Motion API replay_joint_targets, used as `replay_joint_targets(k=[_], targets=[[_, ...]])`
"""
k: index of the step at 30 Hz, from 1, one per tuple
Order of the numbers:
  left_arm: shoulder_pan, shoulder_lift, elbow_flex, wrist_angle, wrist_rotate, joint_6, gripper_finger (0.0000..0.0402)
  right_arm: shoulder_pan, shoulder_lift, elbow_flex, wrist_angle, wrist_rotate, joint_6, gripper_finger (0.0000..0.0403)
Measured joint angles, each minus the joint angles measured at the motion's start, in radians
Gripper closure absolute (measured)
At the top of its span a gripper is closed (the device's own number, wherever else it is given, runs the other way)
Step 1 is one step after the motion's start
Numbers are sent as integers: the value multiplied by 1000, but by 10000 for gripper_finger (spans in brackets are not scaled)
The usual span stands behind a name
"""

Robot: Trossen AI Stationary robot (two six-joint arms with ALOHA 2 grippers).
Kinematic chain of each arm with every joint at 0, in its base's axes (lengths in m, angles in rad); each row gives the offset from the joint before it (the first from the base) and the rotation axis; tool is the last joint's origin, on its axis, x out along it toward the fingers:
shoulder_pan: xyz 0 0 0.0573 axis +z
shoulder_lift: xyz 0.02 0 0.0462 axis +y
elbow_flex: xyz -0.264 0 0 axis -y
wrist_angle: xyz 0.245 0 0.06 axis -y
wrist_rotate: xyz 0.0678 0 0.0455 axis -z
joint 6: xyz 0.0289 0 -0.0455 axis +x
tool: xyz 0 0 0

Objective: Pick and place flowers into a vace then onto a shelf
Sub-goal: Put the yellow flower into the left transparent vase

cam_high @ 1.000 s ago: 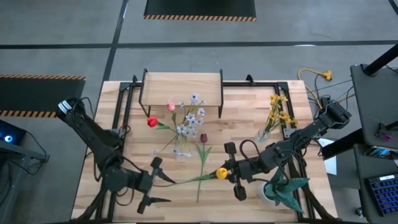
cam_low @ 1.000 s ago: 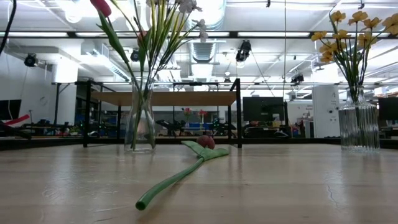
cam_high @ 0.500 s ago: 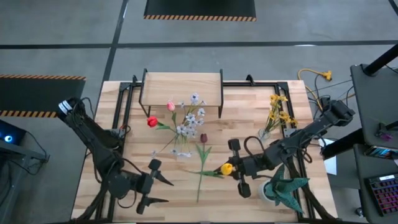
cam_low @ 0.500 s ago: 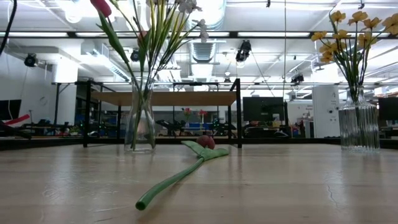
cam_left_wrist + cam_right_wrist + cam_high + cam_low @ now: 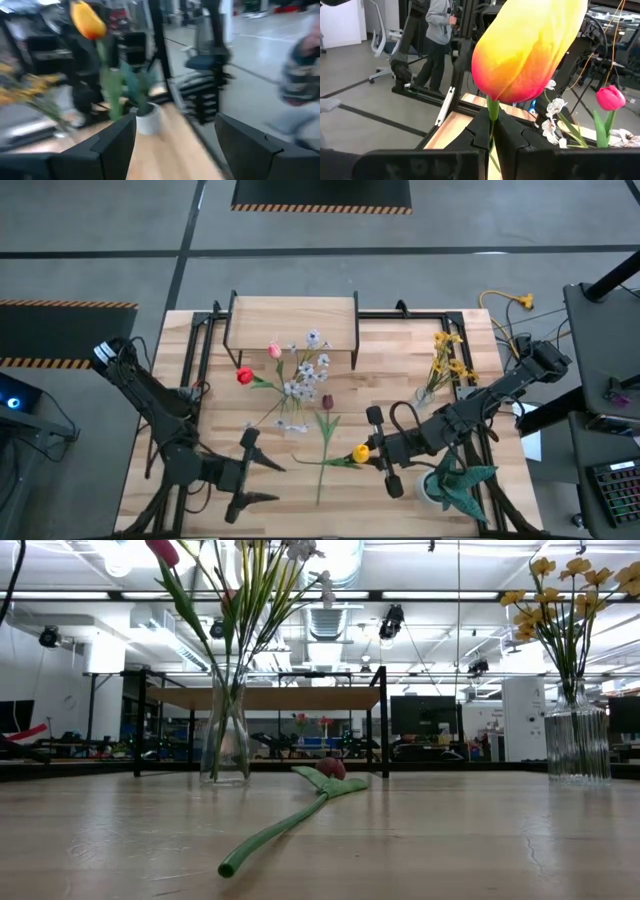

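Observation:
My right gripper (image 5: 374, 451) is shut on a yellow tulip (image 5: 360, 452) above the table's near middle. Its stem (image 5: 325, 459) runs toward my left gripper (image 5: 277, 483), which stands open at the near left, apart from the stem's end. In the left wrist view the tulip (image 5: 87, 20) shows ahead of the open fingers. A glass vase (image 5: 225, 730) with red, pink and pale flowers (image 5: 300, 370) stands in front of the shelf (image 5: 292, 315). A maroon tulip (image 5: 326, 402) lies flat on the table. My right gripper pinches the yellow tulip's stem just under the bloom (image 5: 492, 111) between its two fingers. The fingers come level from the table's right and lie across the stem. The tulip is lifted clear, bloom uppermost, its stem slanting away toward the table's left.
A second glass vase (image 5: 577, 745) with a yellow bunch (image 5: 447, 360) stands at the far right. A green spiky plant (image 5: 455, 480) in a white pot sits at the near right, close beside my right arm. Bare wood lies along the near edge between the arms.
My right gripper has tipped and shifted slightly toward the table's right edge with the yellow tulip. The stem's free end, which reached my left gripper's fingers, now stands apart from them. My left gripper has rolled a little and stayed open.

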Motion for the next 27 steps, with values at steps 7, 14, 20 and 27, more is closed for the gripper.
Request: replay_joint_targets(k=[7, 14, 20, 27], targets=[[69, 67, 0, 78, -41, 113, 149, 0, -3, 0, 1, 0, -2, 394], [118, 98, 18, 109, -42, 103, 149, -1, -3, 0, -5, 0, 3, 394], [133, 194, 93, 109, -35, 130, 149, -2, -4, 0, -4, 0, 1, 394], [164, 350, 359, -88, -130, 195, 149, 0, -5, 0, -4, 1, 9, 394]])
